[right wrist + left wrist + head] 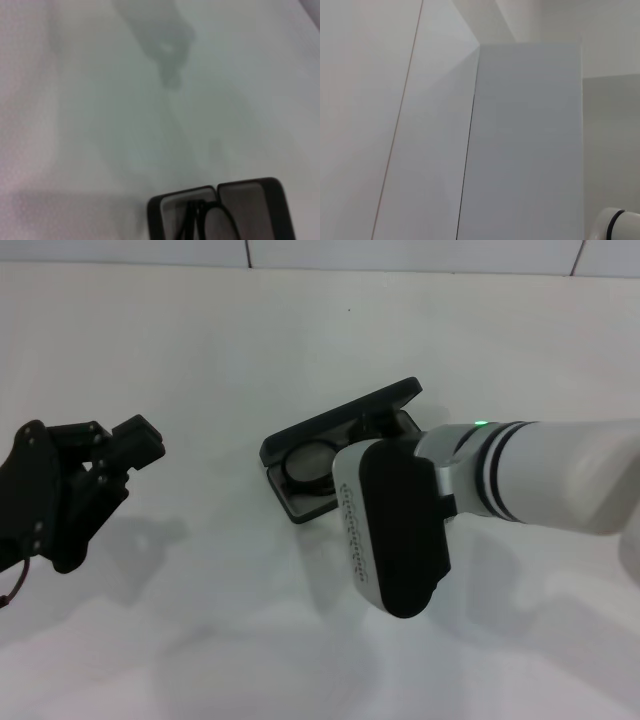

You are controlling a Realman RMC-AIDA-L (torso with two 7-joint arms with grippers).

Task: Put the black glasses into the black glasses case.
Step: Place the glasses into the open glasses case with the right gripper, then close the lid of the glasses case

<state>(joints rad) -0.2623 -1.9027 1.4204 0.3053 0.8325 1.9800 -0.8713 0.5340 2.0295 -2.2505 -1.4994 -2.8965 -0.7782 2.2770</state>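
Observation:
The black glasses case [284,492] lies open on the white table, its lid [345,416] raised at the back. The black glasses [310,462] lie inside it; one rounded lens shows, the rest is hidden by my right arm. My right gripper [376,427] reaches into the case from the right, mostly hidden behind its white and black wrist housing [395,530]. The right wrist view shows the open case [265,200] with the glasses [205,222] in it. My left gripper [120,450] hangs at the far left, away from the case.
The white table [220,620] spreads around the case, with a tiled wall edge [300,255] at the back. The left wrist view shows only white wall panels [520,140] and a bit of the right arm [615,225].

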